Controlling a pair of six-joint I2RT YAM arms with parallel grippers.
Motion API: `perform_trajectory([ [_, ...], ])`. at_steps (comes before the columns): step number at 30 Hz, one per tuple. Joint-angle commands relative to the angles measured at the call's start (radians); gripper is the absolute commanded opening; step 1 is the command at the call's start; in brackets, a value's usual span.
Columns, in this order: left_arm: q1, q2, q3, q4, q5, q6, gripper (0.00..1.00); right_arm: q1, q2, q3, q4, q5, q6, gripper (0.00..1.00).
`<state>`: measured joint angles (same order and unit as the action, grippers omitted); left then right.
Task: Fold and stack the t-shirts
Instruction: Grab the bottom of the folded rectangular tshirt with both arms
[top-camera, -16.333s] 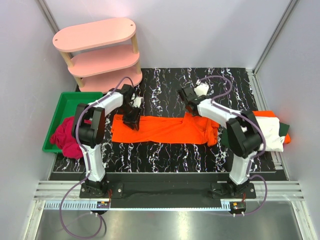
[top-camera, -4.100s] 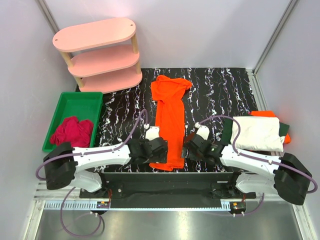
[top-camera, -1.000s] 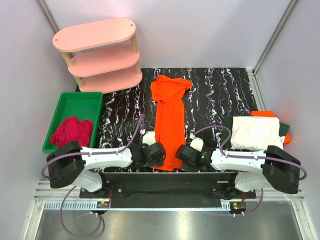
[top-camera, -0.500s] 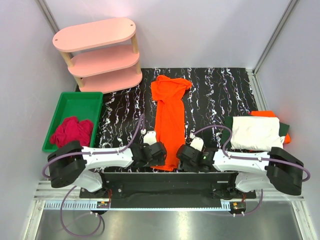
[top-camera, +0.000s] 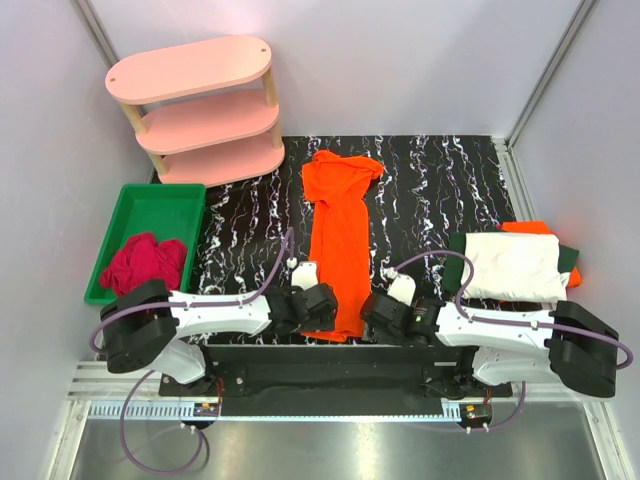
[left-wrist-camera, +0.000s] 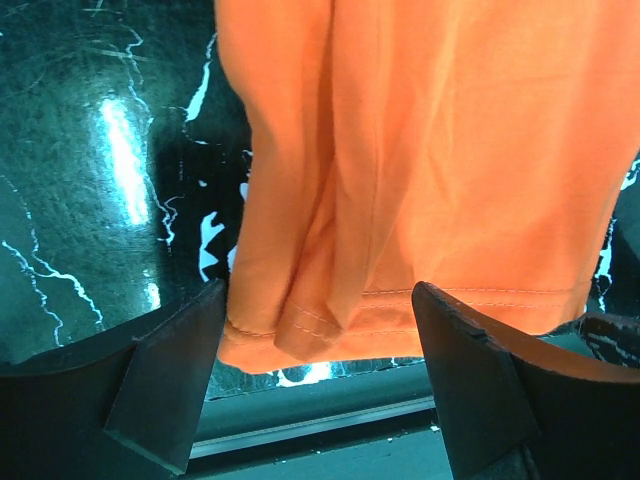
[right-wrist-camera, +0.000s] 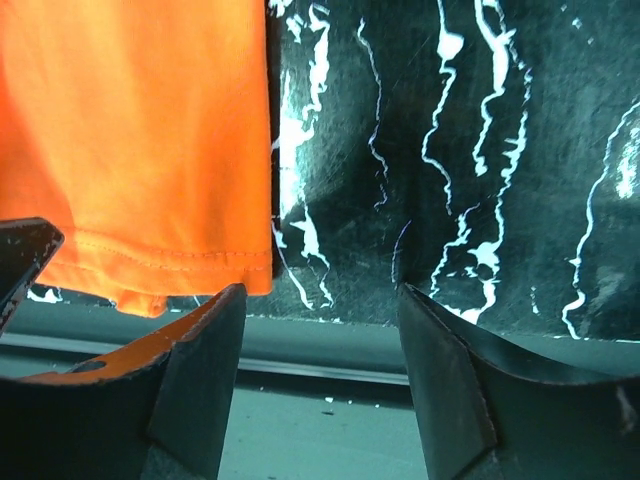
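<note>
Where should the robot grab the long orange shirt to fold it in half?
Probably by the near hem, one corner per gripper, coming in low from the robot's own side. The orange shirt lies as a long strip pointing away, and that stitched hem is its closest, flattest edge. The open left gripper straddles one corner; the open right gripper sits just beside the other.

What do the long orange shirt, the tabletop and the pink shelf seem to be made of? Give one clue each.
Orange t-shirt: soft knit cloth, matte; stitched hem and folds. Tabletop: glossy black, white-veined, marble-look, perhaps printed; it mirrors light. Pink shelf: likely painted wood, matte, pale posts.
</note>
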<state>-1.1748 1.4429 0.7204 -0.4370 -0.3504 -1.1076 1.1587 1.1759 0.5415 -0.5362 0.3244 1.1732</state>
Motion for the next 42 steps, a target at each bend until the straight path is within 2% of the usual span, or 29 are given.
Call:
perform_trajectory([
  [1,-0.011,0.051,-0.024,-0.017,0.09,-0.015,0.82,0.01,0.014,0.032,0.012,0.079,-0.017,0.69],
  [8,-0.016,0.028,-0.038,-0.02,0.082,-0.018,0.82,0.01,-0.021,0.066,0.013,0.126,-0.035,0.63],
  [11,-0.017,0.016,-0.05,-0.02,0.076,-0.027,0.81,0.012,0.014,0.084,0.015,0.153,-0.047,0.57],
  [15,-0.022,0.019,-0.053,-0.019,0.076,-0.029,0.81,0.012,0.117,0.106,0.041,0.142,-0.06,0.56],
  [20,-0.026,0.017,-0.055,-0.02,0.076,-0.031,0.81,0.01,0.169,0.113,0.093,0.137,-0.078,0.55],
  [26,-0.031,-0.007,-0.076,-0.023,0.068,-0.043,0.81,0.01,0.229,0.109,0.097,0.122,-0.075,0.55],
  [30,-0.031,-0.007,-0.076,-0.025,0.064,-0.047,0.81,0.012,0.274,0.103,0.065,0.087,-0.034,0.51],
  [34,-0.032,-0.007,-0.079,-0.023,0.059,-0.057,0.8,0.012,0.251,0.058,0.032,0.048,0.011,0.44],
  [42,-0.034,0.024,-0.053,-0.022,0.05,-0.049,0.8,0.013,0.217,0.011,-0.018,-0.007,0.045,0.45],
])
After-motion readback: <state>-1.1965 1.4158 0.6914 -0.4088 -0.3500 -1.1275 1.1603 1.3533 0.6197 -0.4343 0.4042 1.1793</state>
